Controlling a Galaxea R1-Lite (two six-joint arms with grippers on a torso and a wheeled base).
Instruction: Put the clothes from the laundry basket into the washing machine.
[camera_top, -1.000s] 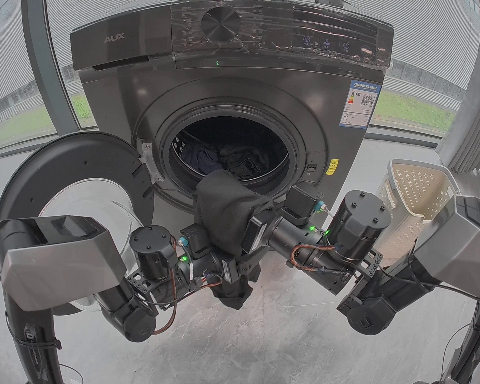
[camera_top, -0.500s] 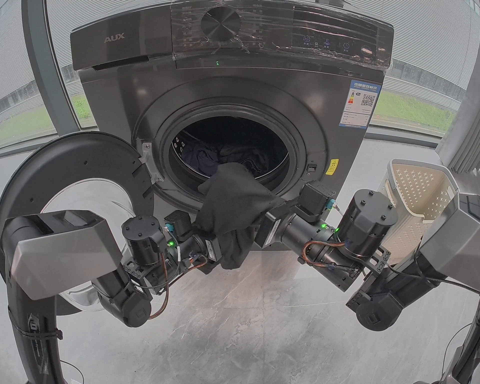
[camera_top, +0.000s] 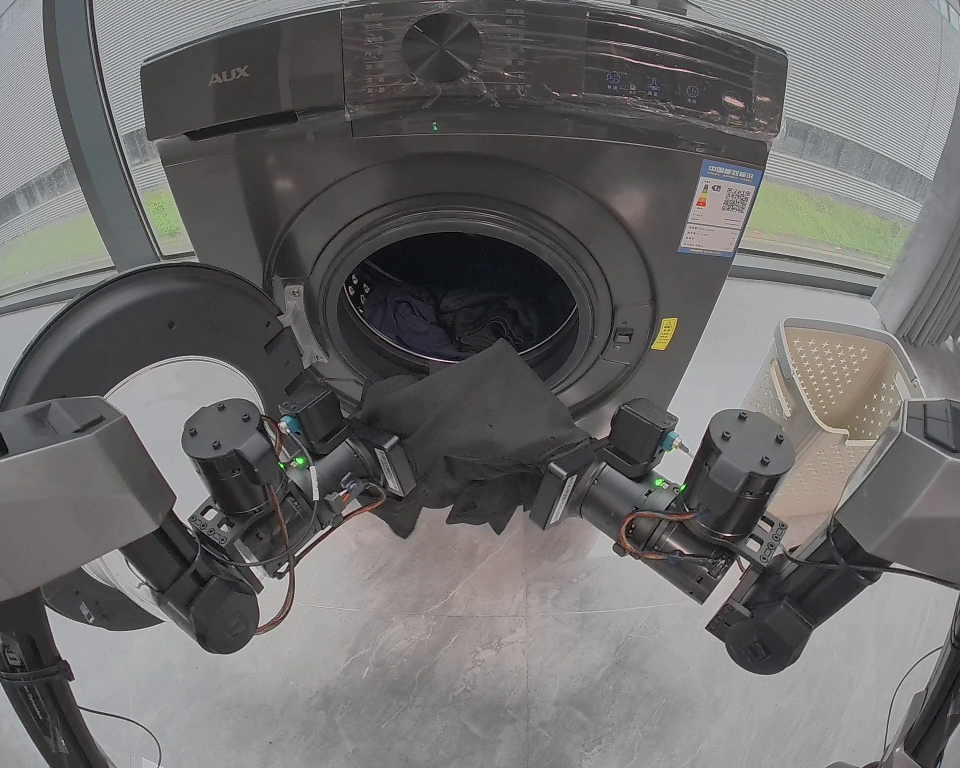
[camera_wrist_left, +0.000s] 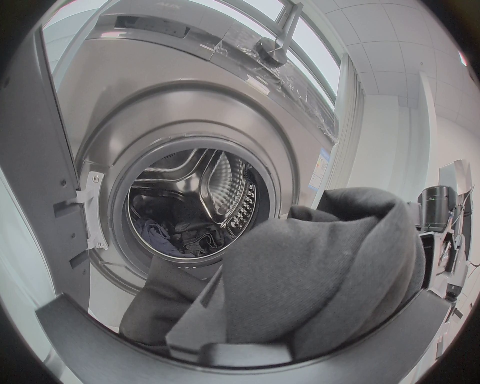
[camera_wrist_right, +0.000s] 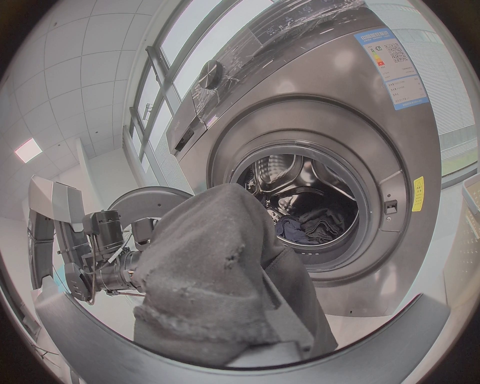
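Hanging between the two arms, the dark cloth (camera_top: 470, 420) sits right in front of the washing machine (camera_top: 250, 190), just under its round hole (camera_top: 460, 290). Its top edge looks like it meets the hole's bottom rim. The cloth is spread sideways from the left claw (camera_top: 392, 466) to the right claw (camera_top: 553, 488), so its long way runs across the hole, not into it. Cloth covers both claws, and they are both pinched on it. The hole lies ahead of the claws and a little higher, and both arms look about as near to it. I think the next push must go forward and up, with the ends brought closer so the cloth fits. Other clothes (camera_top: 440, 320) lie inside. The laundry basket (camera_top: 830, 400) stands off to the right.
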